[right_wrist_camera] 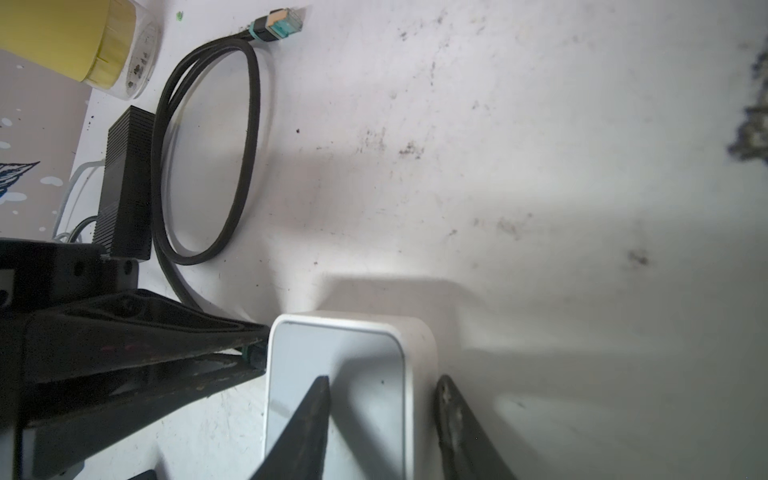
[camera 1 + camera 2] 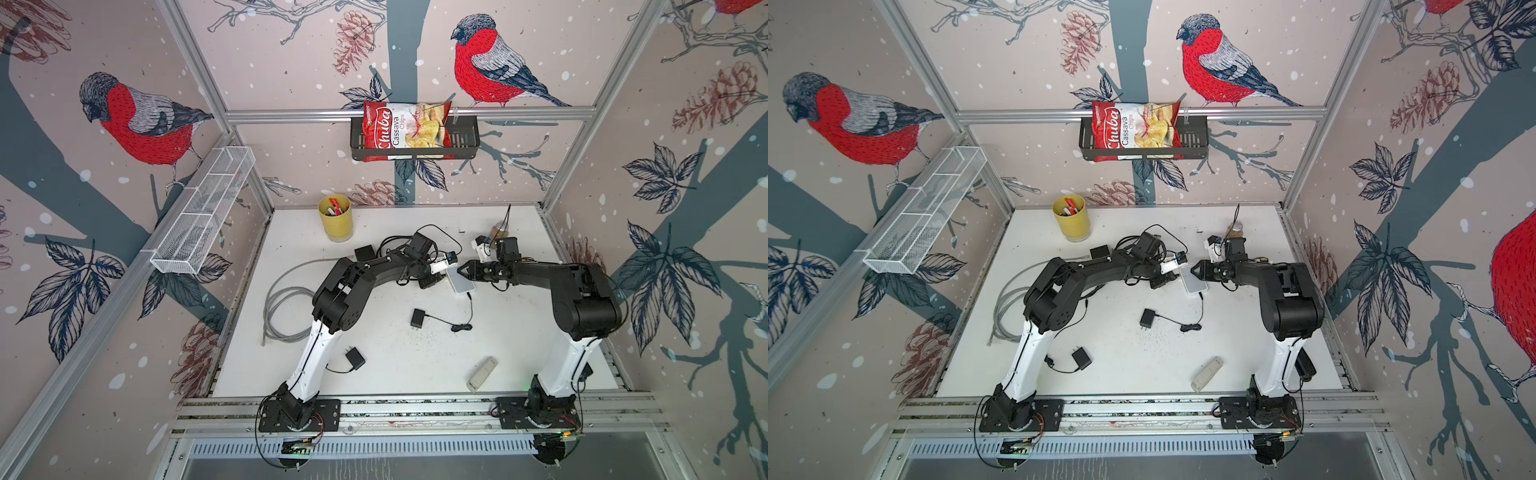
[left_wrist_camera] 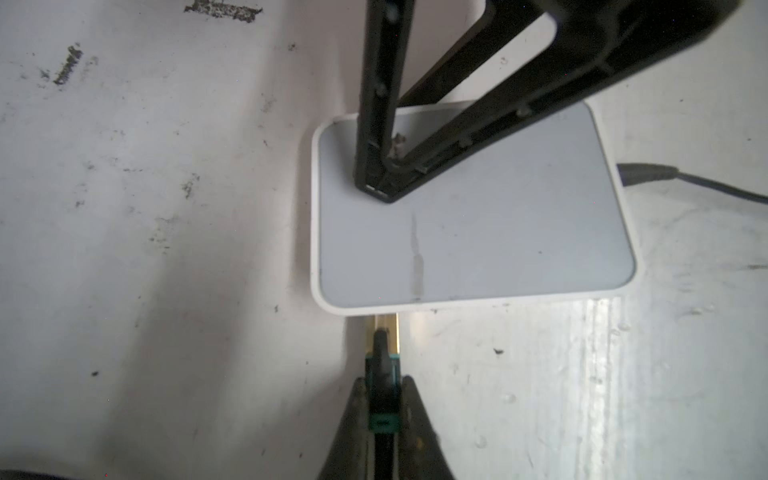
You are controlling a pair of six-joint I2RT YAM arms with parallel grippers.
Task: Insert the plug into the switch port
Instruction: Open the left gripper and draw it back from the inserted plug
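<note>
Flat white plastic network switch with a grey top face (image 2: 461,282) lies mid-surface between the two arms in both top views, on the scuffed white surface (image 3: 124,249). Left gripper (image 3: 384,384): jaws clamped on the teal-and-black network plug (image 3: 382,361), whose clear gold-flecked tip meets the switch's near edge. The port face is turned away from the left wrist camera, so the port is hidden and how far the tip has gone in cannot be told. Right gripper (image 1: 382,380): jaws apart, one over the top face, the other just beside the side wall; whether either presses on the switch is hard to make out. The top views hide the plug under the left wrist. A thin black power lead (image 3: 665,178) enters the right side in the left wrist view, cut off at the frame edge. The cable's other teal plug (image 1: 282,20) lies loose near the yellow cup (image 1: 70,41).
</note>
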